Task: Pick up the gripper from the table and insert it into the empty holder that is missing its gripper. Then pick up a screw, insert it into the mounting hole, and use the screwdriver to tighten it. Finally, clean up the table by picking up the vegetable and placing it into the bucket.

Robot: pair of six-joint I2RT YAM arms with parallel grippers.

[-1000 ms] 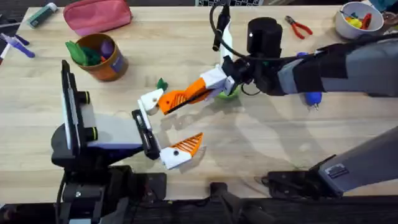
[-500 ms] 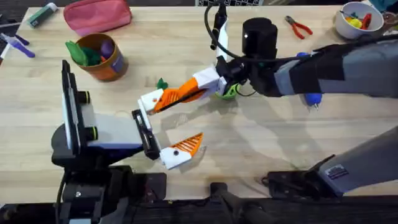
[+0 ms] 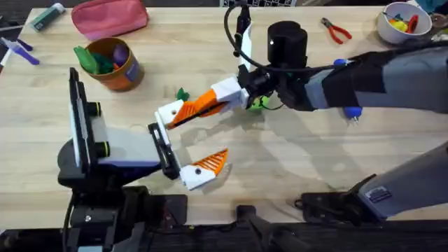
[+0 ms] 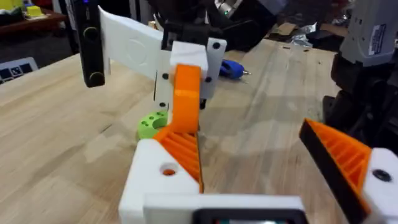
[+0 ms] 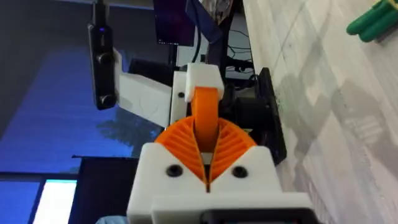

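At the middle of the table, working on the first step, the fitting of the orange tip (image 5: 206,109) into the white holder (image 3: 168,112). Reaches across from the upper right with the right tool (image 3: 199,107), clamped shut on the orange tip, and presses the tip's far end against the holder. Keeps the left tool (image 3: 192,138) spread wide and gripping nothing, the holder being one of its two fingers. Looks nearly seated from the left wrist camera, though hard to say whether fully home.

Next, probably: push straight along the holder's slot until the hole lines up, then let go without dragging the tip back out. Only after that, a screw. Cannot make out any screw.

Elsewhere on the table, the rest of the job untouched: blue screwdriver (image 3: 348,108) half hidden behind the right arm, dark green vegetable (image 3: 182,93) just beyond the holder, orange-brown bucket (image 3: 129,75) well off to the far left with other toys inside.

Pale wood planks, matte and bare around the work. Along the far edge, a pink pouch (image 3: 110,17), red-handled pliers (image 3: 336,29) and a white bowl (image 3: 386,26). Behind the left arm, a dim room with dark screens and cables.
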